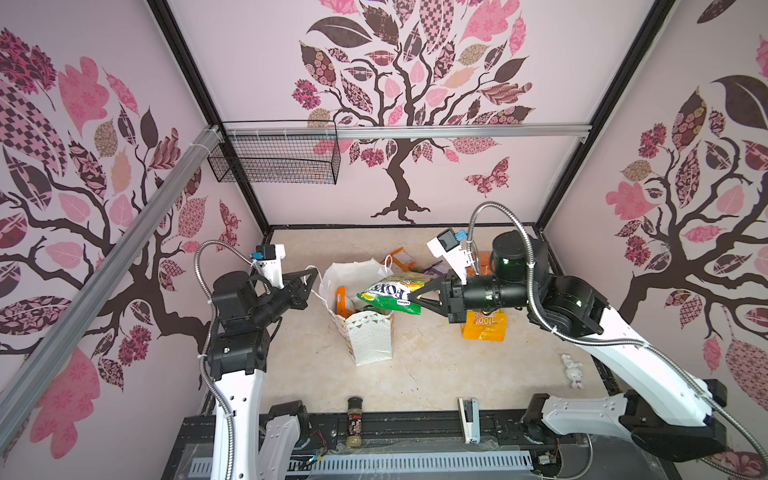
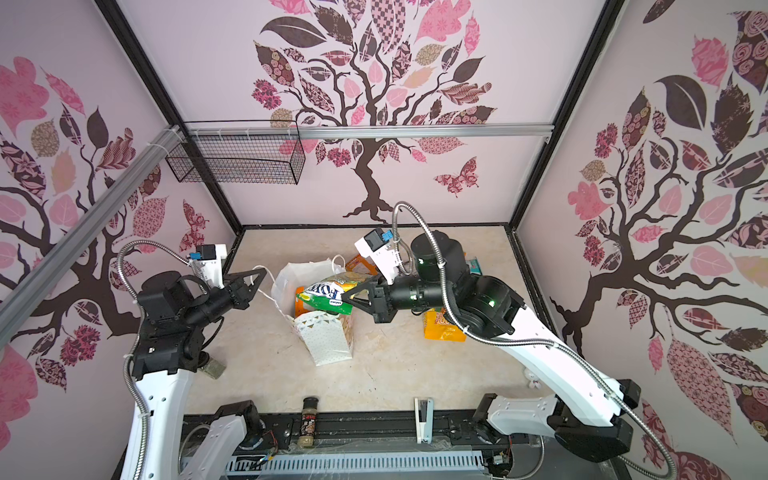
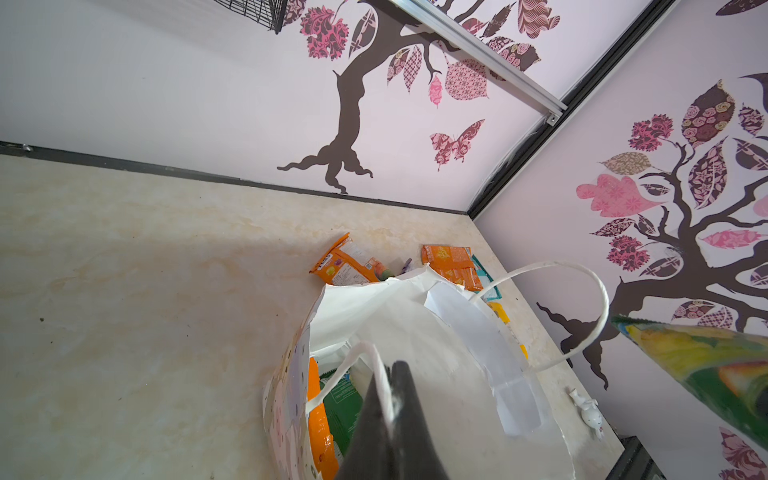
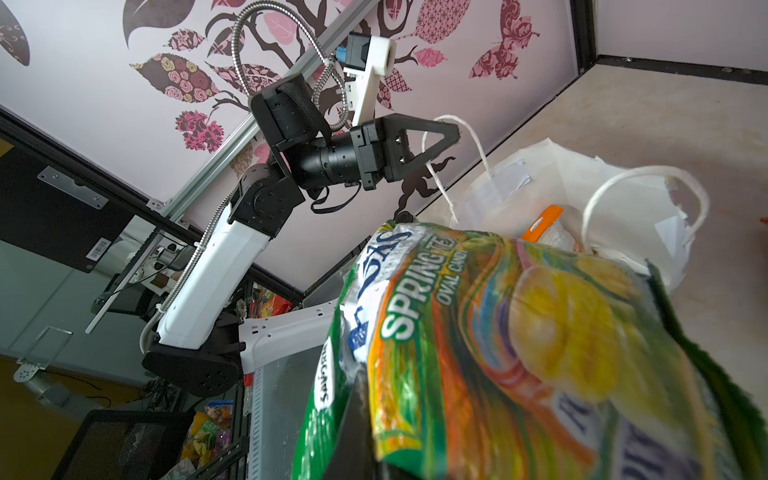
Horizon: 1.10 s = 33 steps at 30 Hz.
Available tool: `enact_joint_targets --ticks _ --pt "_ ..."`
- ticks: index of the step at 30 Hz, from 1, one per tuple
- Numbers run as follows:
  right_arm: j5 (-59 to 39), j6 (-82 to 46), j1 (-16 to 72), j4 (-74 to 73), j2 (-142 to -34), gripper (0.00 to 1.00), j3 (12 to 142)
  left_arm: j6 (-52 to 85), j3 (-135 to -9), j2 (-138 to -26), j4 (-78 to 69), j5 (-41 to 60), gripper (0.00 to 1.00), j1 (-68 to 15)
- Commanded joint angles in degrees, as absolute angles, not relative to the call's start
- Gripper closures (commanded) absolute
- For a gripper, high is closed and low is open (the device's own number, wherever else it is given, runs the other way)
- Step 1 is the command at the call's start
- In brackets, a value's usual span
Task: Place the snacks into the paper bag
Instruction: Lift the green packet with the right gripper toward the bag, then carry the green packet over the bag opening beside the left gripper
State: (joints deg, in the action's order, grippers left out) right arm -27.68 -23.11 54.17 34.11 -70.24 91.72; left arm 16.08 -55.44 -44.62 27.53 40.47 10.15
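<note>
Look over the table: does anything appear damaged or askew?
The paper bag has a ragged, torn rim, with pale patches stuck inside. Its mouth is pulled out of shape by the left gripper, which pinches one cord handle.

Overhead pair, wrist views near paper bag (image 3: 399,316)

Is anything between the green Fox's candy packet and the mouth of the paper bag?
Only the free cord handle, looping up from the rim beside the green Fox's packet in the right tool; it might snag. Otherwise the paper bag gapes open, the left tool holding its other handle aside.
</note>
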Motion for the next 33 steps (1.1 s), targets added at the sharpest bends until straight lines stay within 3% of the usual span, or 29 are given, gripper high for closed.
enact_joint_targets --ticks 1,6,12,18,26,33 --pt "-23.2 -21.3 59.2 32.6 -73.1 1.0 97.0 15.8 -55.2 -44.3 25.9 41.4 1.0 10.5" --pt "-16.5 -21.6 64.3 31.6 -77.8 1.0 101.0 16.7 -54.8 -44.0 24.2 44.5 1.0 10.5" --pt "5.3 -20.7 70.2 36.5 -83.7 1.0 107.0 16.9 -54.7 -44.0 23.6 45.4 1.0 10.5" --pt "20.4 -21.4 74.3 43.6 -90.6 1.0 114.8 16.3 -54.9 -43.8 24.0 46.5 1.0 10.5" --pt "30.9 -17.4 75.8 62.4 -105.0 1.0 135.2 17.1 -54.4 -43.7 22.7 48.1 1.0 10.5" --pt "32.9 -12.7 75.7 68.2 -111.8 1.0 144.5 16.7 -54.4 -43.6 23.2 47.6 1.0 10.5"
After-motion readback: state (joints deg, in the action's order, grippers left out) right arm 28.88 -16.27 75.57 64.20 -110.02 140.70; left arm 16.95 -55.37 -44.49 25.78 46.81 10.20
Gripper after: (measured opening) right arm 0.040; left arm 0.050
